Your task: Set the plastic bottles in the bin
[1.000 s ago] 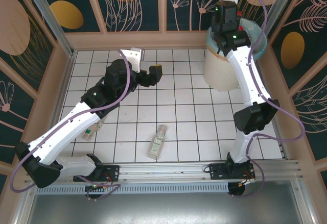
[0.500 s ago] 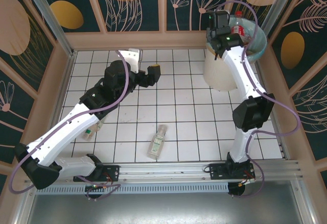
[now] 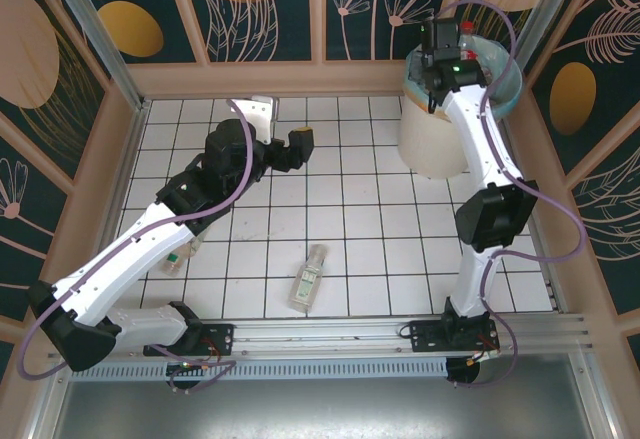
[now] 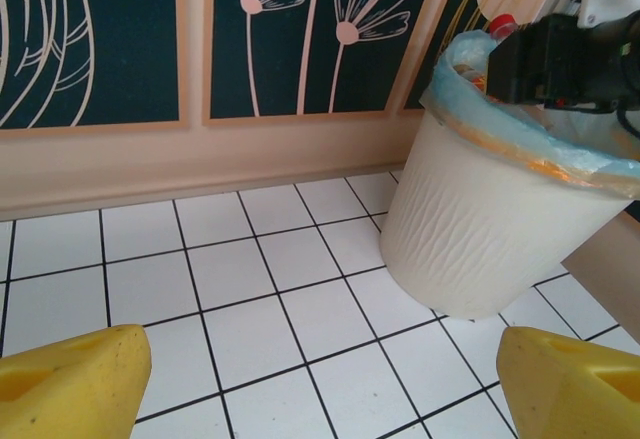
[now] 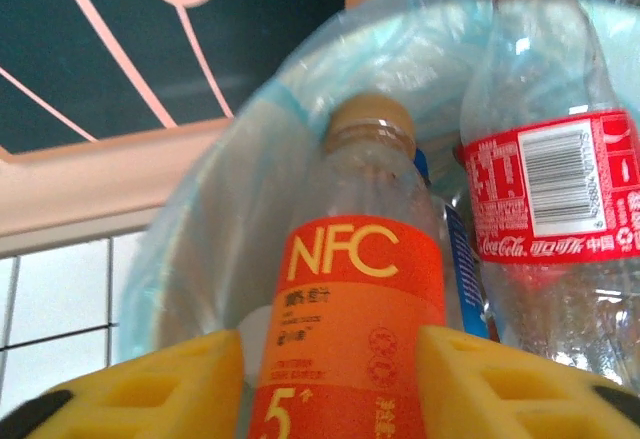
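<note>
Evidently the right tool (image 5: 330, 379) hung over the bin (image 4: 470, 229), its two yellow fingers (image 5: 150, 389) standing either side of an orange bottle (image 5: 355, 299). They sat close against the label, but I could not tell whether they pressed on it or merely flanked it. The bottle lay straight ahead of the tool, inside the teal bag (image 5: 220, 189), with its tan cap leaning on the far fold. By my reading, that posture suited a drop into the bin.

The orange label read "NFC" in yellow, with a large "5" below (the small print between was too fine to read). To the tool's right stood a clear bottle (image 5: 550, 189) with a red Coca-Cola label and a barcode.

The left tool (image 4: 320, 379) hovered with its fingers wide apart and nothing between them, the bin ahead and to its right. Probably it waited for its turn. One bottle (image 3: 310, 279) with a green label lay on the tabletop (image 3: 380, 249), well behind the left tool and near the arm bases, so the job looked unfinished.
</note>
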Controlling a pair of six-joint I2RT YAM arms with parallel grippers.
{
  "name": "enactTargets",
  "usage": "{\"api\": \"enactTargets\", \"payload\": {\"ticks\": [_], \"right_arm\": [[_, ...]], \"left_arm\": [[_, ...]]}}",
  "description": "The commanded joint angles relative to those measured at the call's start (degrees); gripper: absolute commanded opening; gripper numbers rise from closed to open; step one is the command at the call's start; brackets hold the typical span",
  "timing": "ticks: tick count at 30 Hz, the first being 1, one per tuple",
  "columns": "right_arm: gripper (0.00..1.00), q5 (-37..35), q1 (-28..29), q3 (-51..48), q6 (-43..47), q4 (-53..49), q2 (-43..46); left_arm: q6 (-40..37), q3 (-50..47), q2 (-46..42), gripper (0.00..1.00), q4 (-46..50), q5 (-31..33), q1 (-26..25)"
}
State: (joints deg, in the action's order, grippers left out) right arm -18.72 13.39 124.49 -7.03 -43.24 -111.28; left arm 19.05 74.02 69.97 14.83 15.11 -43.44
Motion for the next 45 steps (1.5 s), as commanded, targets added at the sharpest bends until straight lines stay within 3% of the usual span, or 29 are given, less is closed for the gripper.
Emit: {"api": "enactTargets", "payload": {"ticks": [1,6,11,17,20,23,30,37,45], "right_arm": [[0.54,0.8,1.9,5.49,-0.48,-0.03,2.41],[0.67,-0.46,8.67,0.25,1.29,2.82,10.21],[0.74,0.74,22.12,-22.63,-1.55,7.37,23.57],[0.76,3.4,37.79,-42.25,-18.37,1.1,32.37],[0.77,10.78,43.71,-48.47,-27.95,-1.03,31.66],[0.77,13.74,47.97,-52.06,-35.12,-3.43,29.0],[0.85,15.11,54.1,-52.05,-46.64,-5.98,22.87],[0.86,21.02,56.39,-54.95,-50.53,-0.24,17.35],[0.84,27.29,56.4,-61.43,-52.12,8.58,13.2]], "left_arm": [[-1.93,0.45,-2.79,0.9,0.58,3.79,0.11],[-0.71,-2.67,-7.08,0.9,3.67,8.07,0.11],[1.15,-9.21,-12.42,0.9,8.94,7.4,0.18],[-3.66,-19.15,-18.67,0.91,12.52,7.87,0.13],[-8.28,-22.77,-19.83,0.92,12.22,8.42,0.11],[-15.0,-26.37,-20.22,0.93,9.38,8.66,0.11],[-31.17,-35.37,-27.66,0.99,1.88,-0.46,0.11],[-44.54,-44.44,-40.87,0.99,5.03,-19.23,0.11],[-47.79,-49.02,-48.01,0.99,3.48,-21.68,0.11]]}}
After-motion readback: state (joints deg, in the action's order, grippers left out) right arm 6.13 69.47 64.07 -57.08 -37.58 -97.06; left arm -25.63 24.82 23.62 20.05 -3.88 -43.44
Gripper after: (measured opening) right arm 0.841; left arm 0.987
